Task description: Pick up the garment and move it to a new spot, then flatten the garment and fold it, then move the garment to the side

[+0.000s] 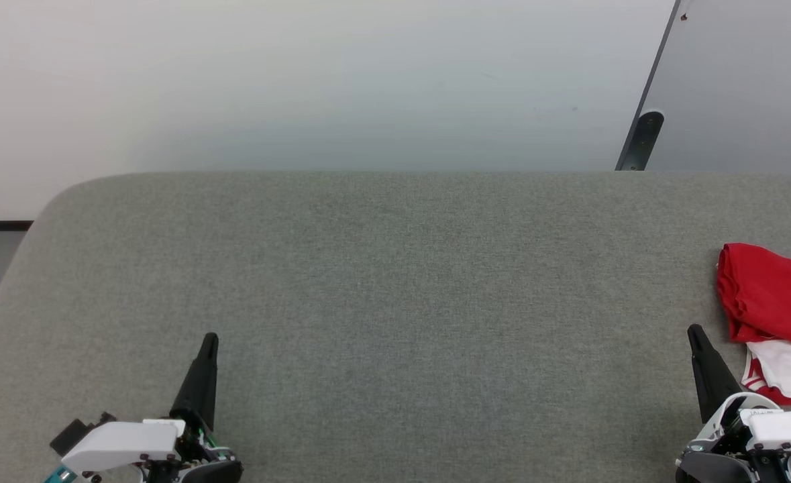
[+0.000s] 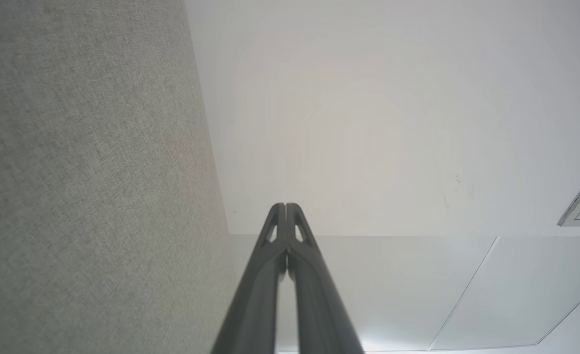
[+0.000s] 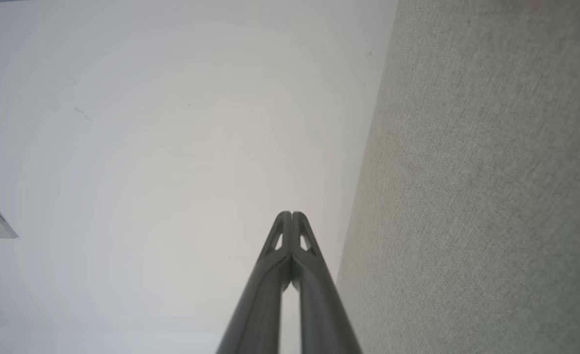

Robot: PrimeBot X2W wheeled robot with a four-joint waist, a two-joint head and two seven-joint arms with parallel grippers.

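Stretching away from the garment (image 1: 767, 295) toward the robot's left, the grey cloth-covered counter (image 1: 395, 282) took up most of the head view. The garment sat at its right-hand end, partly cut off by the picture's edge. What showed of the garment was a bunched red mass, layered along its left rim, with a white piece and a strip of red-and-white trim at the end nearer the robot. Its visible length ran roughly from far to near, though its full outline could not be told. Whether it was neatly folded or merely heaped could not be settled either. The scene therefore fitted both a garment waiting to be lifted and one folded and set to the side. The right tool (image 1: 695, 330) stood just beside the garment, on the side facing the counter's middle. Its tip was level with the garment's nearer half and apart from the cloth, so the garment lay to that tool's right and slightly ahead. The left tool (image 1: 211, 337) stood well apart from the garment, with most of the counter between them. In my judgement that made the right arm the nearer one for any reach to it. Both tools were pinched fully together with nothing between their fingers (image 2: 267, 280), as the two wrist views showed.
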